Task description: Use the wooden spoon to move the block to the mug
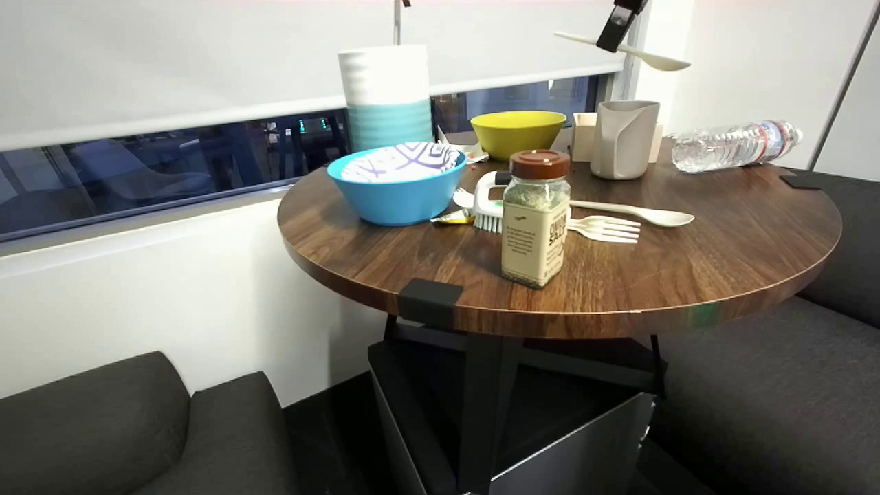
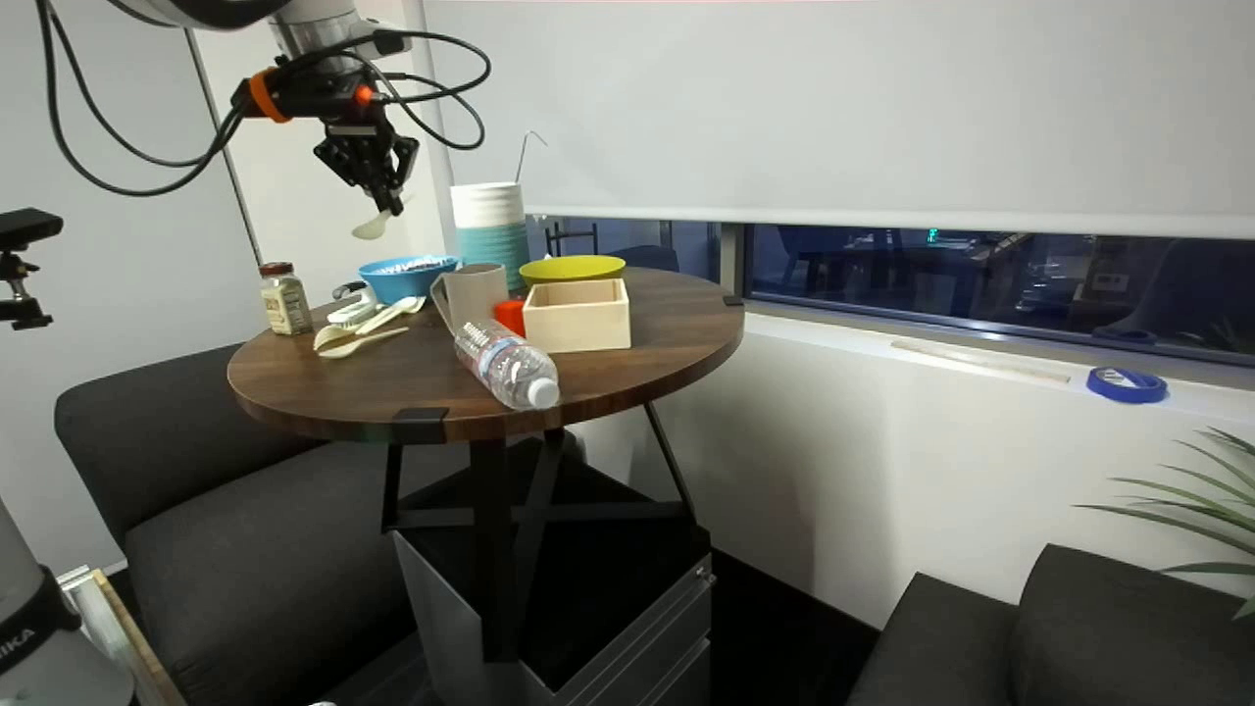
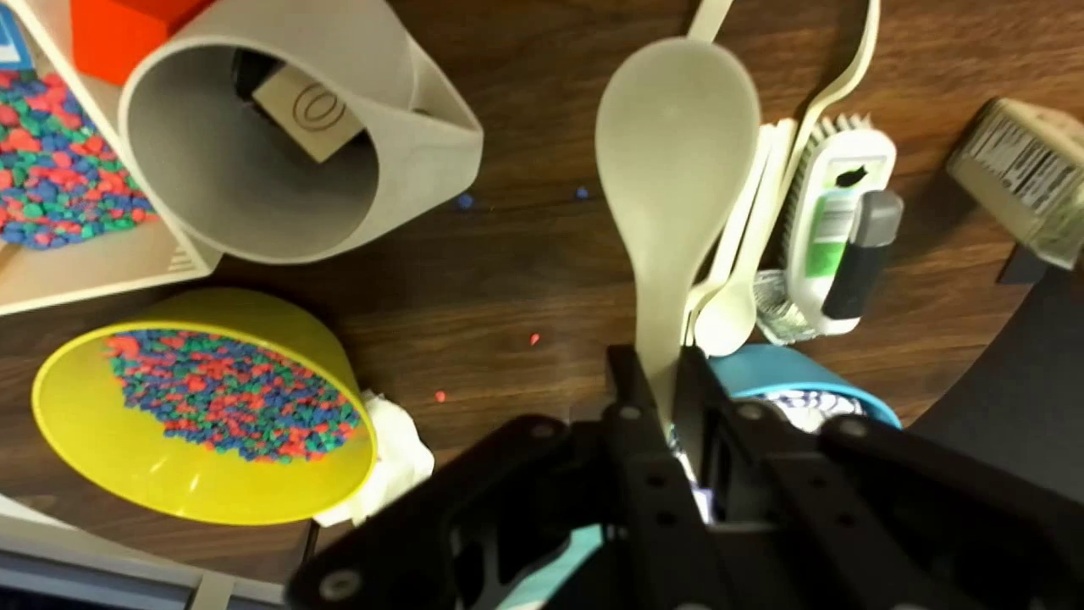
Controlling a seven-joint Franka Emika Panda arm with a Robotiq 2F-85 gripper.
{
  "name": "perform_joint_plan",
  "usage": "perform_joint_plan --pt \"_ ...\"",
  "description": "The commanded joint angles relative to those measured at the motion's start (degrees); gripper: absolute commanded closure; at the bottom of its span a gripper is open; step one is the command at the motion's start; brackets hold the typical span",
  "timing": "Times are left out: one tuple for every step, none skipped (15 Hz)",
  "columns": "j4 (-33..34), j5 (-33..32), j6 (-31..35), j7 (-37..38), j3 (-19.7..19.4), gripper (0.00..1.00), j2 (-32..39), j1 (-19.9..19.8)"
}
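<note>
My gripper (image 3: 657,364) is shut on the handle of the pale wooden spoon (image 3: 677,127), held in the air above the table with its oval bowl pointing away from the fingers. The spoon (image 1: 663,63) and gripper (image 1: 617,29) also show in an exterior view, higher than the mug (image 1: 624,141). The spoon bowl (image 2: 371,227) and gripper (image 2: 387,201) show in an exterior view too. In the wrist view the cream-grey mug (image 3: 432,144) is left of the spoon bowl. A small tan block (image 3: 312,112) with a printed ring lies inside it, beside something dark.
A wooden box (image 2: 578,319) holding coloured bits, an orange-red object (image 2: 510,316) and a clear bottle (image 2: 505,363) are near the mug. A yellow bowl (image 3: 76,424), a blue bowl (image 1: 399,199), a brush (image 3: 847,203), pale cutlery (image 1: 660,216) and a brown-lidded jar (image 1: 536,227) stand around.
</note>
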Motion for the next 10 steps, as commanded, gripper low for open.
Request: perform_joint_plan --pt "0.42 -2.77 -5.7 3.33 2.35 0.97 0.96 -0.64" --pt "-0.16 -2.55 -6.33 3.26 2.53 0.97 1.22 -0.32" --pt "-1.12 -2.64 -5.91 3.18 2.71 0.97 1.41 -0.44" --pt "-2.0 -2.92 -5.47 3.32 3.02 0.97 1.69 -0.62" --pt "-3.01 -3.59 -4.68 3.72 3.48 0.97 2.0 -0.89" --pt "-4.08 -3.42 -3.73 3.49 3.43 0.97 2.24 -0.7" --pt "-5.17 -3.82 -2.5 3.63 3.56 0.97 2.72 -0.82" --pt "-6.15 -3.88 -1.48 3.8 3.63 0.97 3.08 -0.85" --pt "-7.02 -3.89 -0.09 4.14 3.74 0.97 3.6 -0.89" --pt "-7.8 -2.82 0.83 4.16 3.47 0.97 3.96 -0.52"
